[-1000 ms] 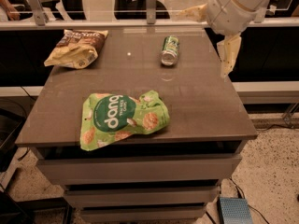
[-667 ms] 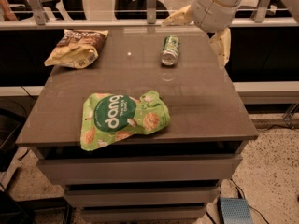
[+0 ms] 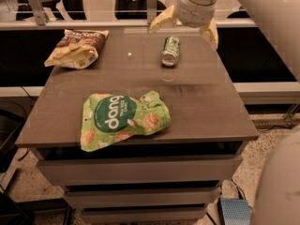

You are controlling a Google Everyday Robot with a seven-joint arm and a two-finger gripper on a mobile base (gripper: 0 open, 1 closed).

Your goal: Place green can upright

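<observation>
I've got the gripper at the far edge of the table, right-of-centre, hanging off the white arm that comes in from the top right. Jaws are spread wide. One yellowish finger sticks out to the left and the other sits lower on the right, w/ nothing held between them.

The can is lying on its side on the far right part of the tabletop, long axis running roughly front-to-back, and one silver end faces me. It sits just below and between the two fingers as seen from here. No contact that I can make out, so gripper and can look apart.

Dang bag lies flat near the front edge, left-of-centre, well apart from the can. Chip bag, brown and yellow, is in the far left corner, crumpled.

Drawers are stacked under the tabletop. A rail runs behind the table. A small white speck is on the surface between chip bag and can, can't tell what it is.
</observation>
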